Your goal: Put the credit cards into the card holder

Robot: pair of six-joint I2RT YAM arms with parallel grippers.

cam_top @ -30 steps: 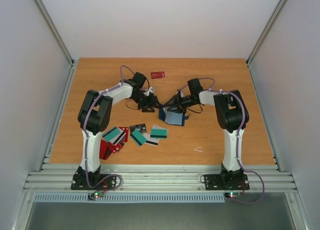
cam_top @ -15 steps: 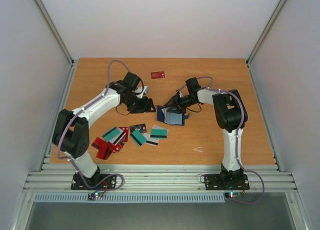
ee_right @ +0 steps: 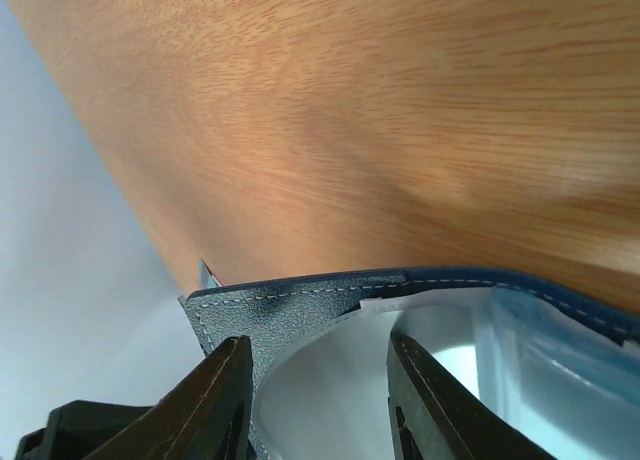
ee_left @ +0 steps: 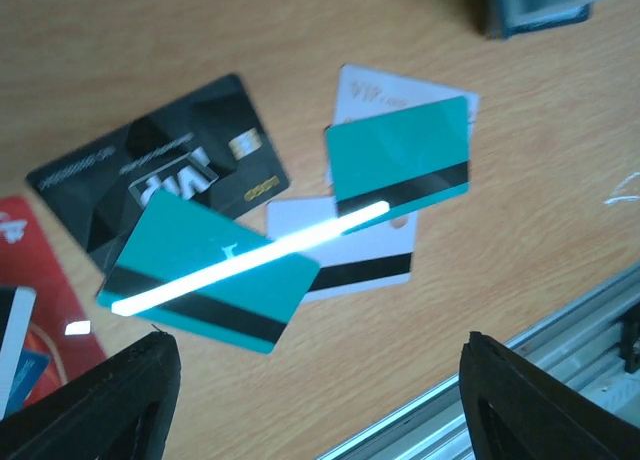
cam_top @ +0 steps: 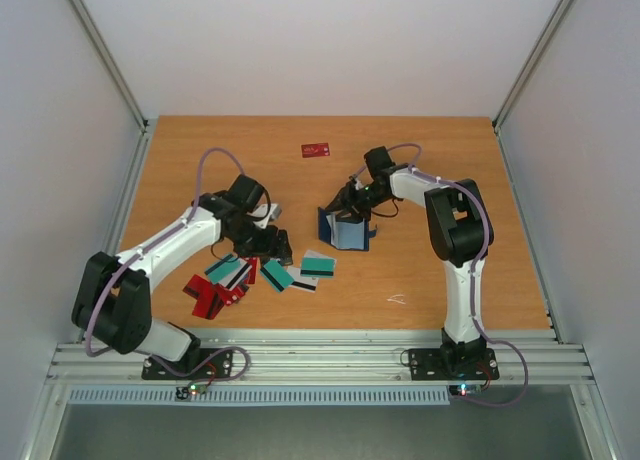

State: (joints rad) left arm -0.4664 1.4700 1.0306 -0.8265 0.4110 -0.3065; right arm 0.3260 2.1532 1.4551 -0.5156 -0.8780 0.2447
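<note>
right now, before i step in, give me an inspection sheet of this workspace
surface: brown wooden tabletop, no damage seen
job's things: teal, white, dark grey and red plastic credit cards scattered front left; one lone red card near the far edge; navy folding card holder standing open mid-table
clutter: small white scrap front right
grippers: left gripper open, empty, above the cards; right gripper part open at the card holder's flap
cables: purple-grey cables looped along both arms
surroundings: white walls, aluminium rail at the near edge
</note>
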